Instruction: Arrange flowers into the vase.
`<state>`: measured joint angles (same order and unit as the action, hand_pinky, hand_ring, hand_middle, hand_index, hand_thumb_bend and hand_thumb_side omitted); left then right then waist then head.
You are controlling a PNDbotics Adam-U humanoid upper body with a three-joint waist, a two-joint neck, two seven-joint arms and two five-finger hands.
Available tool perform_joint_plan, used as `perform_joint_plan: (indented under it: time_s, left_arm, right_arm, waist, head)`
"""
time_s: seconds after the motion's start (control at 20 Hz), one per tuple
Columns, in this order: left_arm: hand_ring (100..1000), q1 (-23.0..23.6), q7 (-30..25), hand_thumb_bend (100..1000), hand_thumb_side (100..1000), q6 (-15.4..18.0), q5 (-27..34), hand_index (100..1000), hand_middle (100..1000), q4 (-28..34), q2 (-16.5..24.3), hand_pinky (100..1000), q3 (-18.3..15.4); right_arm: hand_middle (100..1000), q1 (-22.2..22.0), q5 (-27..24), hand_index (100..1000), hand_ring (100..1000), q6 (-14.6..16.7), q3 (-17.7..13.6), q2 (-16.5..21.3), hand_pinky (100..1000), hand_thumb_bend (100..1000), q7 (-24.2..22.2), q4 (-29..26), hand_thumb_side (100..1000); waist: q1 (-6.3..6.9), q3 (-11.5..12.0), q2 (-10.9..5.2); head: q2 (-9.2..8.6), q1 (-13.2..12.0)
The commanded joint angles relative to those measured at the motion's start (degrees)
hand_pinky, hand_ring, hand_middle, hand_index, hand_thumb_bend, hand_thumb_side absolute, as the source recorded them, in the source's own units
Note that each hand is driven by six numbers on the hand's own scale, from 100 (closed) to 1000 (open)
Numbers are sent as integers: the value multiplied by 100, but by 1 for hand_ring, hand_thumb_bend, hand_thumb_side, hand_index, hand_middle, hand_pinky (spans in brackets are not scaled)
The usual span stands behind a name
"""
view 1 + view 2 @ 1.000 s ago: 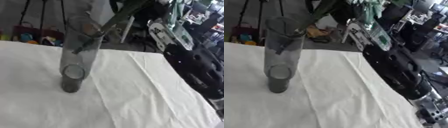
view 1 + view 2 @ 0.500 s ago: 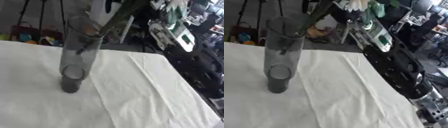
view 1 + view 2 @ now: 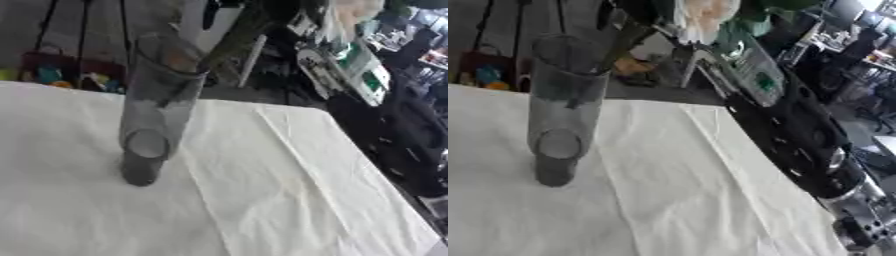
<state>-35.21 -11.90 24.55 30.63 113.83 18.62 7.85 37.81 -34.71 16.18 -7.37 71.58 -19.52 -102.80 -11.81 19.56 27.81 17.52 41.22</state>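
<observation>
A white cloth (image 3: 289, 200) covers the bench, creased along a seam that runs from the far edge toward the near corner. From the right, the robot's black right arm (image 3: 798, 145) reaches up and across toward the top of the view; where it ends, among the blooms, the robot hand cannot be made out, so whether it is closed on the stems or spread apart I cannot tell. The left robot hand is nowhere to be seen.

On the cloth stands a tall smoked-glass vase (image 3: 156, 110), upright, at the left of the bench. A dark green flower stem (image 3: 229, 42) slants down into its mouth, the pale blossom (image 3: 703, 14) carried high above and to the right.

The vase looks narrow for its height and, being glass, both breakable and easy to tip if the stem drags on its rim. The flowers appear light and soft; the stem would be the place to hold, well below the petals, which would likely bruise under any pinch.
</observation>
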Motion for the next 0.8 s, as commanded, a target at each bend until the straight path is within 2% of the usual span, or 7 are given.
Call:
perform_joint_plan:
  time_s: [0.05, 0.15, 0.2, 0.3, 0.45, 0.8]
  left_arm:
    - [756, -40, 7, 100, 864, -11, -32, 930, 832, 76, 64, 760, 3]
    - [756, -40, 8, 100, 864, -10, -32, 930, 832, 76, 65, 760, 3]
    - [756, -36, 8, 100, 865, -15, -33, 930, 832, 76, 65, 760, 5]
    - [756, -31, 8, 100, 865, -21, -34, 929, 832, 76, 62, 760, 6]
    - [756, -26, 11, 100, 868, -32, -36, 929, 833, 76, 58, 760, 8]
    - [755, -18, 28, 100, 869, -57, -42, 929, 832, 76, 76, 760, 6]
  right_arm:
    - [810, 52, 202, 782, 773, 24, -70, 269, 555, 550, -51, -108, 680]
    - [810, 49, 241, 782, 773, 33, -66, 265, 555, 550, -49, -113, 680]
    - [831, 47, 278, 815, 809, 44, -66, 292, 606, 565, -76, -131, 647]
    - [840, 40, 401, 818, 814, 64, -74, 302, 611, 555, -175, -138, 619]
    - [844, 43, 525, 809, 809, 70, -70, 290, 603, 528, -319, -111, 560]
    - [842, 7, 441, 801, 800, -121, -59, 270, 591, 511, -614, -48, 526]
  waist:
    - [41, -16, -159]
    - [41, -16, -159]
    - [40, -26, -162]
    - [42, -35, -162]
    - [39, -56, -161]
    - [5, -96, -178]
  head:
    - [-27, 10]
    - [-26, 11]
    - [-19, 14]
    - [-12, 20]
    - [23, 18]
    - [32, -14]
